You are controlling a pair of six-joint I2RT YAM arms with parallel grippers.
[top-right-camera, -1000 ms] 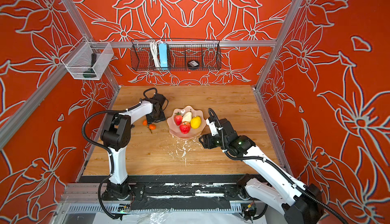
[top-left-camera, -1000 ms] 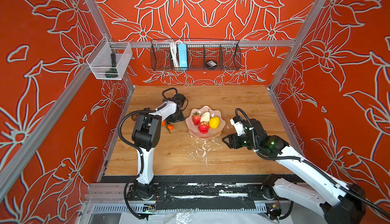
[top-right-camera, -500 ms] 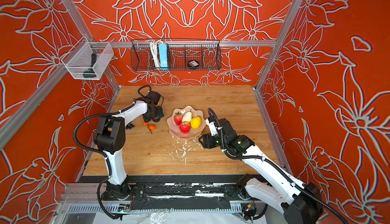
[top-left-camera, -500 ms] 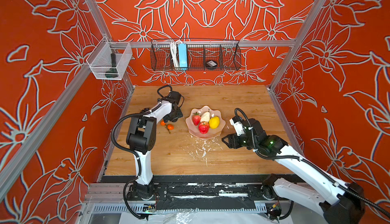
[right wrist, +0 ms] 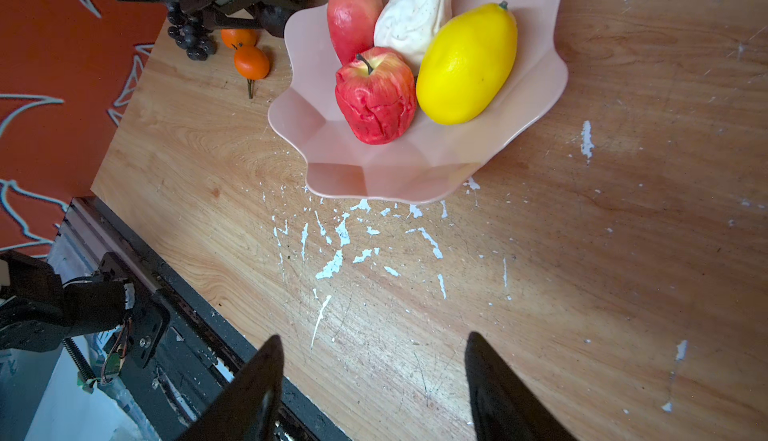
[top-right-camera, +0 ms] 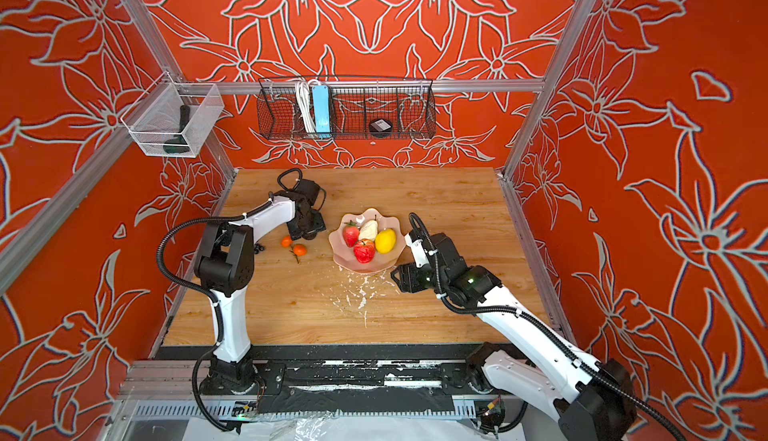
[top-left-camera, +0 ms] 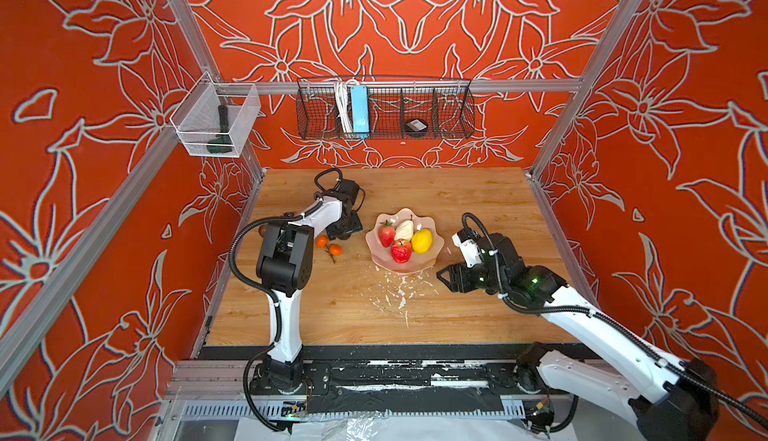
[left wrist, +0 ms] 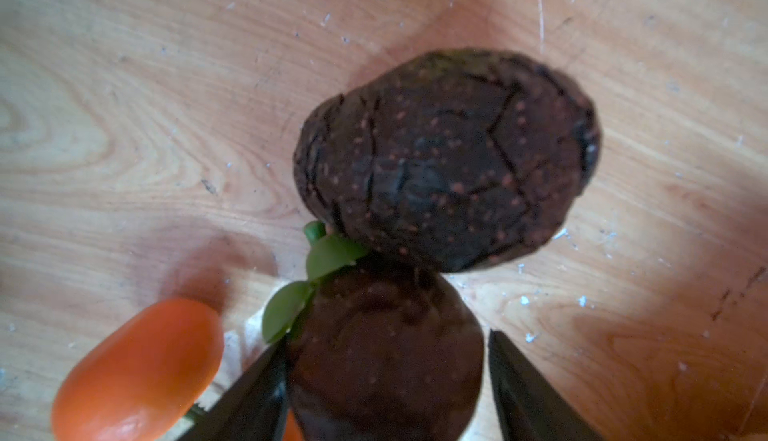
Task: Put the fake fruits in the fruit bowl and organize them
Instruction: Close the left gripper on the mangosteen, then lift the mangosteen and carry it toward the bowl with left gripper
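Straddling mangosteen, our left jaws are standing wide, grip unclear; right jaws wide, empty.

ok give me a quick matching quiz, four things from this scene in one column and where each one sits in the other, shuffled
Things:
1. yellow lemon
2. small oranges
3. blue power strip
4. dark-handled tool

Places:
A. in the black wire basket on the back wall
B. on the table, left of the bowl in both top views
C. in the clear mesh box on the side rail
D. in the pink fruit bowl

Pairs: 1-D, 2-B, 3-A, 4-C
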